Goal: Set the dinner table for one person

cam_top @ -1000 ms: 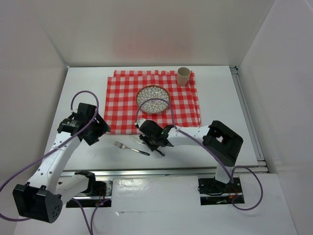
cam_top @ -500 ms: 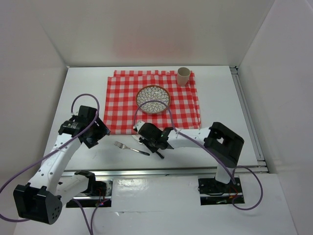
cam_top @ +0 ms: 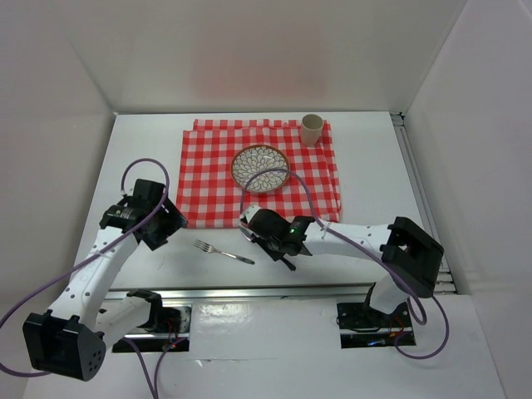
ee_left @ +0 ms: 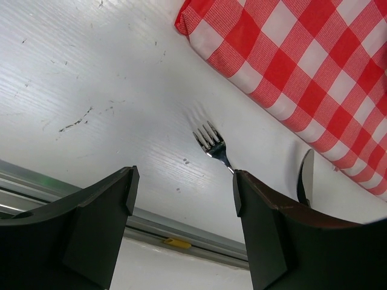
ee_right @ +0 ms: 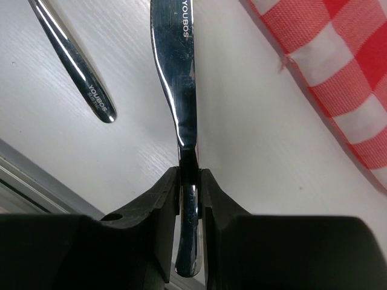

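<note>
Steel knife (ee_right: pixel 174 72) sat clamped near one end in the right gripper (ee_right: pixel 188 181), low over the dinner table (cam_top: pixel 141 158) beside the checked cloth (cam_top: pixel 208 174); it wanted laying flat, right of the plate (cam_top: pixel 260 168), I thought; the left gripper (ee_left: pixel 184 187) hung agape left of the fork (ee_left: pixel 213 144).

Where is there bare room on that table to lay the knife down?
Bare table lies right of the checked cloth, out to the rail, and left of it. The cloth right of the plate is free. The near strip is crowded: fork, knife, left pincer, right pincer.
</note>
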Action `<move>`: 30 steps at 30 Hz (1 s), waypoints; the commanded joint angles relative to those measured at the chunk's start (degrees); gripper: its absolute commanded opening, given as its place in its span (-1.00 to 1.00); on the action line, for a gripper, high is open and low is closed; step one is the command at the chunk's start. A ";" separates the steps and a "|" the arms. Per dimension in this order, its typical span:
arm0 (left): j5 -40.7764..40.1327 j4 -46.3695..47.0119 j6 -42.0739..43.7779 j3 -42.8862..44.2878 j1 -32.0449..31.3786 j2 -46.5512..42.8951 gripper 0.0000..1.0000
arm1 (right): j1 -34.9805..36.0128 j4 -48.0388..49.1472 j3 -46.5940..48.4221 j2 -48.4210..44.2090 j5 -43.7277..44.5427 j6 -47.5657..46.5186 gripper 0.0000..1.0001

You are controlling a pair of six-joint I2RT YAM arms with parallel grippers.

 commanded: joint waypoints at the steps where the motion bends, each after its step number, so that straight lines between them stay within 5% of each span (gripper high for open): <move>1: -0.34 1.59 1.26 -0.32 0.14 0.17 0.62 | 0.57 -2.38 0.10 -4.03 3.54 0.64 -1.00; 5: -0.34 1.59 0.73 -0.32 0.14 1.67 0.62 | -1.17 -3.78 0.72 -5.53 6.35 1.68 -1.00; 16: -0.95 -0.34 1.34 4.42 -0.92 5.45 0.62 | -22.17 -5.81 10.29 -7.02 -2.00 8.19 -1.00; 23: -2.62 -3.15 -1.73 6.44 -7.33 9.49 0.54 | -34.38 -8.36 17.58 -0.62 -6.03 13.12 -1.00; 30: -3.24 -4.48 -7.61 8.11 -17.07 13.45 0.44 | -39.41 -8.37 23.74 9.14 -6.05 12.15 -1.00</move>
